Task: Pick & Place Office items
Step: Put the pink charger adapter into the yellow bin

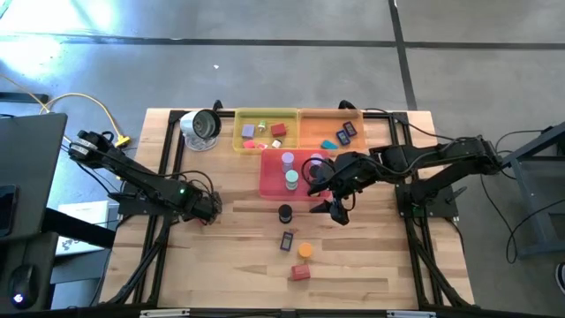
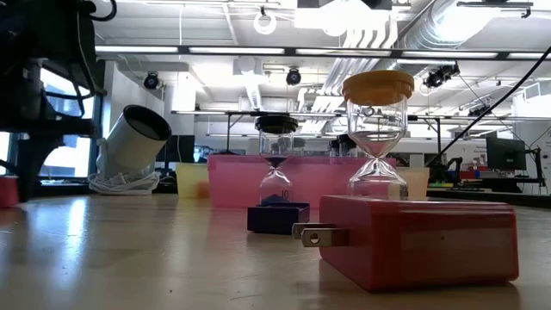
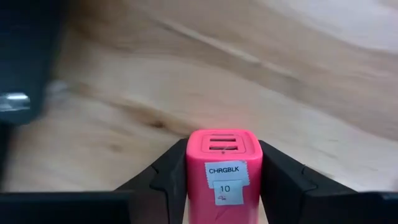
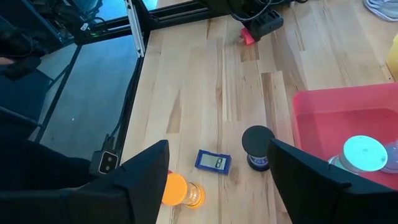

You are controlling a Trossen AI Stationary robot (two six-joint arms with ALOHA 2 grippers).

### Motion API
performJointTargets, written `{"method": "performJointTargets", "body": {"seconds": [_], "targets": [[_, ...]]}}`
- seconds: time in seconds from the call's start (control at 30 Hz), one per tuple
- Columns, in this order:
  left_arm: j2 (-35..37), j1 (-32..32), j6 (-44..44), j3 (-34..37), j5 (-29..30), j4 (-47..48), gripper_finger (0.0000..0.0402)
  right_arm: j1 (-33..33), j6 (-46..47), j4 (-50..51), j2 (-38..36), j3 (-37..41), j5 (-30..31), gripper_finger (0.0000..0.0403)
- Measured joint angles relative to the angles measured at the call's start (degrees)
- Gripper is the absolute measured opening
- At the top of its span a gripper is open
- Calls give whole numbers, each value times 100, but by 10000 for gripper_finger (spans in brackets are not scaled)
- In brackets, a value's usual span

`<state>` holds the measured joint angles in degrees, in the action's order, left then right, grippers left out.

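**A:** Where does your left end effector (image 3: 224, 186) stand?

**B:** At the left of the high view, low over the tabletop (image 1: 229, 256). Your wrist view shows its two fingers (image 3: 168, 180) flanking a pink charger block (image 3: 222, 174), labelled CHRGBLK, and touching both its sides. I judge you are pinching it square across the narrow faces so it will not twist when you lift.

**A:** And the right?

**B:** Your right end effector (image 1: 328, 208) hangs at centre right of the high view, just below the pink tray (image 1: 274, 177), fingers spread and holding nothing. It looks down on a black timer (image 4: 257, 148), a blue piece (image 4: 212, 161) and an orange timer (image 4: 177, 190), probably poised wide so it can drop over one of them.

**A:** What remains loose?

**B:** Those three, plus a red block (image 1: 301, 273) lower centre. Several timers already stand in the pink tray; small pieces lie in the yellow tray (image 1: 243, 132) and orange tray (image 1: 309, 124) at upper centre.

**A:** Risk?

**B:** The timers stand tall and narrow; a skewed approach could tip them.
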<state>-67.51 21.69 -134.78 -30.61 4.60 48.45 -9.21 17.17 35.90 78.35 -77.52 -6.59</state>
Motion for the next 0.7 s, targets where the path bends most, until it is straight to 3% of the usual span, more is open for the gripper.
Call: {"method": "performJointTargets", "body": {"seconds": [0.07,0.2,0.33,0.53,0.7], "targets": [[52,0,-8,0,359,-281,147,0,37,2,0,0,0,258],[375,-10,89,0,1667,-926,154,0,101,102,0,0,0,258],[906,-199,651,0,2633,-1426,154,-4,261,275,0,0,-18,258],[1786,-585,2585,0,3966,-2973,154,-51,462,487,0,0,-251,258],[2213,-1317,5017,0,3954,-5056,155,-66,679,463,0,0,-98,258]]}}
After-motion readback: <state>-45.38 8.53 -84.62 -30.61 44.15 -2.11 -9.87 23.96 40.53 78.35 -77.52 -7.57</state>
